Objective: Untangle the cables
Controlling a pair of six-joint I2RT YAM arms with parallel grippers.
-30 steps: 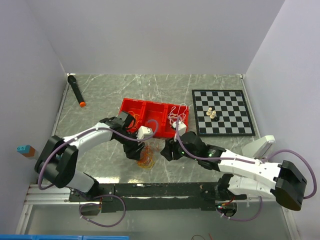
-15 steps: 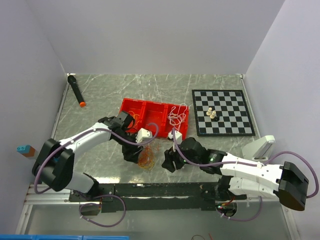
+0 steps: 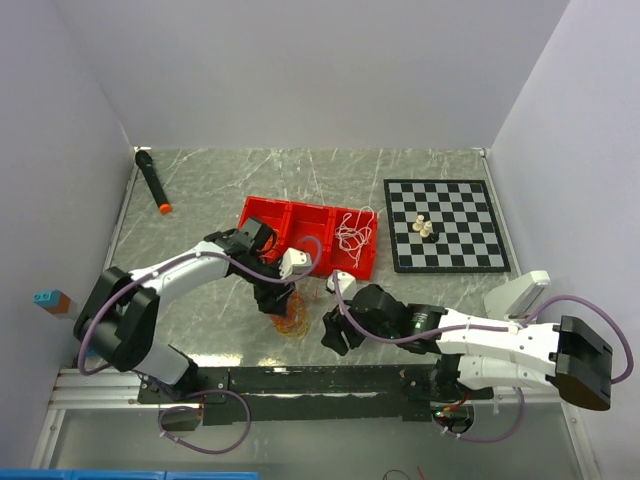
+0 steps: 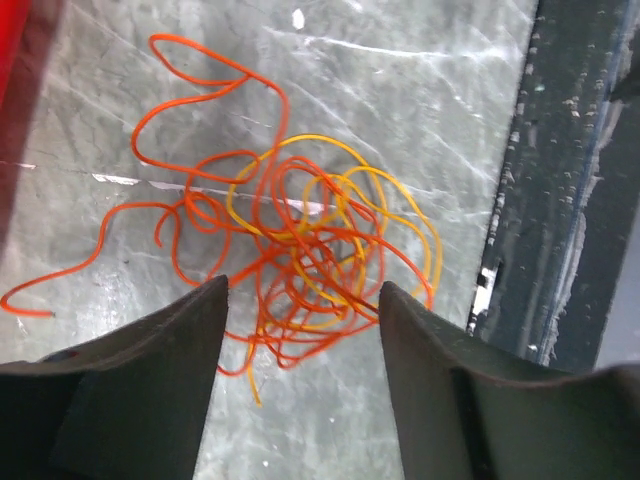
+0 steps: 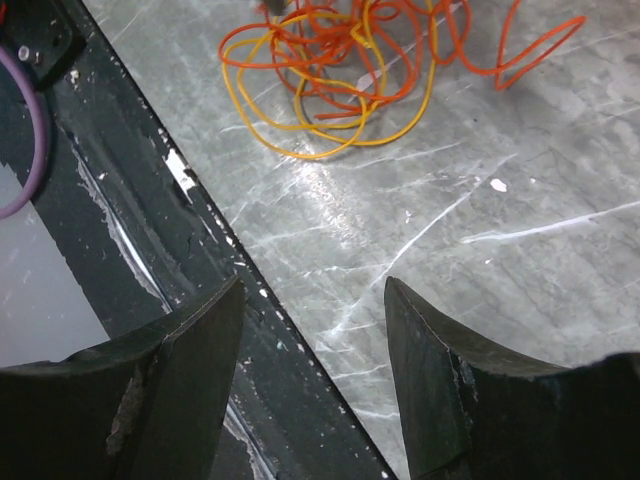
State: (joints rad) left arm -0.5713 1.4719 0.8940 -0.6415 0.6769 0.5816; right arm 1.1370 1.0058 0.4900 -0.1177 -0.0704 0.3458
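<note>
Item: the cables (image 3: 291, 320), an orange and yellow knot lying loose on the desk (image 3: 200, 190), at 6 o'clock of the red tray (image 3: 262, 210); white strands (image 3: 352, 235) lay in that tray's right-hand compartment. Left tool (image 4: 303, 295): jaws apart, poised over the knot, clamped on nothing. Right tool (image 5: 313, 290): jaws apart and empty, with the knot at its 10 o'clock. Risks, as judged: a closure on the dense middle would likely catch both colours together, and a pull would then tighten the snarl. Strands this thin could slip between broad fingers. A drag toward 6 o'clock could snag a loop on the dark rail (image 3: 300, 380) at the near edge. Surface: grey, marbled, glossy, scratched. Room: plain pale walls (image 3: 300, 80) on three sides. Also present were a chessboard (image 3: 445, 250) at 3 o'clock, carrying a few pale pieces (image 3: 423, 227), and a black microphone (image 3: 152, 180) at 10 o'clock.
</note>
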